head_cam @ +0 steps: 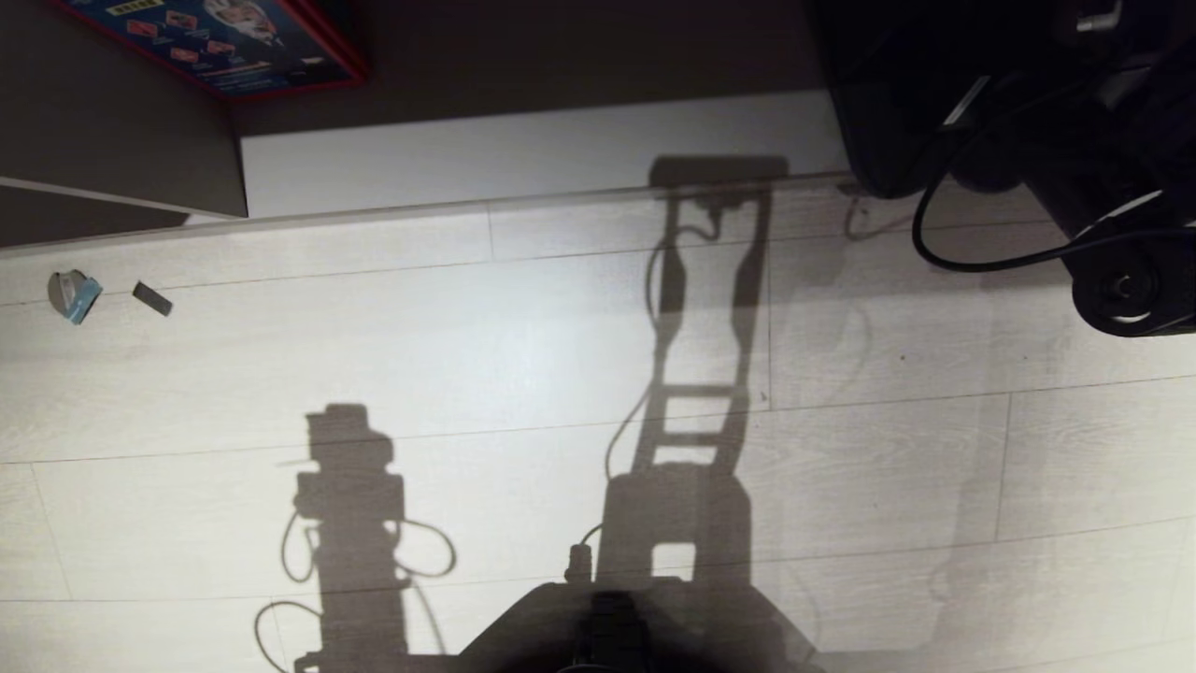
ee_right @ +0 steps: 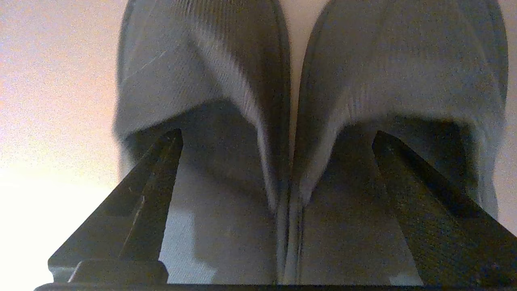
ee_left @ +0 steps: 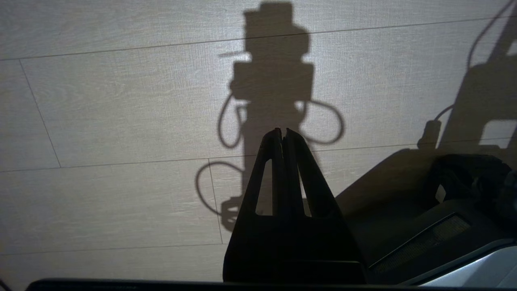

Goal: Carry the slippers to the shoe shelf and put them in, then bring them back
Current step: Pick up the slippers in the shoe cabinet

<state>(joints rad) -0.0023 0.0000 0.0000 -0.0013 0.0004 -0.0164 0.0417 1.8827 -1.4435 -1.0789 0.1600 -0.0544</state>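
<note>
Seen from the head camera, a pale plank floor (head_cam: 467,374) stretches toward a grey-brown built-in unit (head_cam: 121,121) at far left and a low opening with a pale base board (head_cam: 523,154) beside it, which may be the shoe shelf, though its inside is not shown; the robot's own shadow falls across the boards, two small scraps (head_cam: 75,294) lie at far left, and a bright red-edged box (head_cam: 224,42) sits in the far left corner. The right arm (head_cam: 1103,187) reaches into the far right corner as a dark mass trailing a black cable (head_cam: 962,252), its fingers out of sight there, and no slippers appear in this view. In the left wrist view the left gripper (ee_left: 282,133) hangs over bare floor beside the robot's base (ee_left: 444,226), its two fingers pressed together on nothing. In the right wrist view the right gripper (ee_right: 276,135) has its fingers spread wide, one tip at the mouth of each of the slippers (ee_right: 291,101), which lie side by side, touching along their inner edges, on a pale surface (ee_right: 52,101); neither finger clamps the fabric. Whether that surface is the shelf board or the floor cannot be told, so the stage is a judgement: the pair is either about to be gripped or just set down, and at least one carrying leg likely remains.
</note>
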